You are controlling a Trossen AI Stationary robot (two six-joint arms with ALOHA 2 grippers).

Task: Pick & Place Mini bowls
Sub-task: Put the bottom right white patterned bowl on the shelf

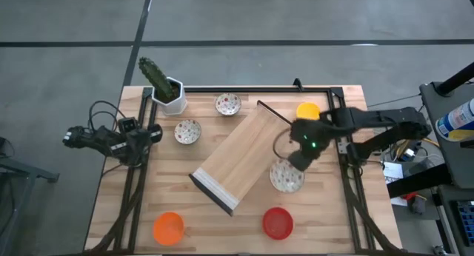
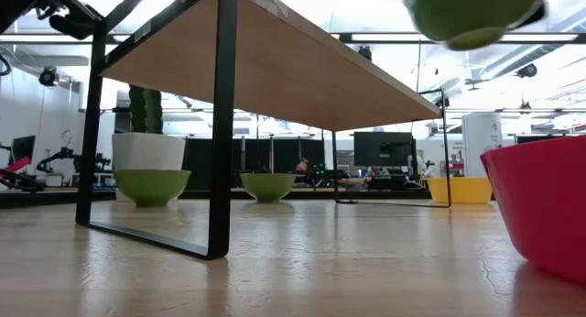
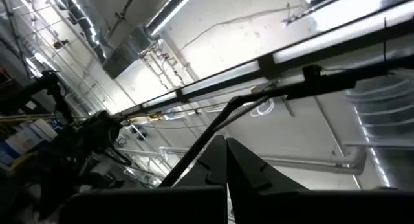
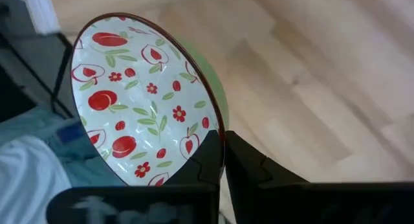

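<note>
My right gripper (image 1: 296, 161) is over the table's right half, shut on a white mini bowl (image 1: 286, 175) with a red fruit pattern and a green outside. That bowl shows high up in the low view (image 2: 472, 10). Two more patterned bowls (image 1: 227, 103) (image 1: 188, 131) stand on the table's far left part. The yellow bowl (image 1: 308, 110) sits at the far right, the red bowl (image 1: 278, 222) and the orange bowl (image 1: 169, 227) near the near edge. My left gripper (image 3: 226, 169) waits shut at the table's left edge, pointing up. My right gripper pinches the patterned bowl's rim (image 4: 218, 132), one finger (image 4: 197, 160) on the patterned inside and the other finger (image 4: 255, 167) on the green outer wall. It comes from above, on the rim's far-right side. The bowl is lifted clear of the table, its underside (image 2: 472, 10) free.
A slanted wooden shelf board on a black metal frame (image 1: 237, 160) stands mid-table, just left of the held bowl. A white hexagonal pot with a cactus (image 1: 169, 92) sits at the far left corner. Bare wood lies between the red and orange bowls.
</note>
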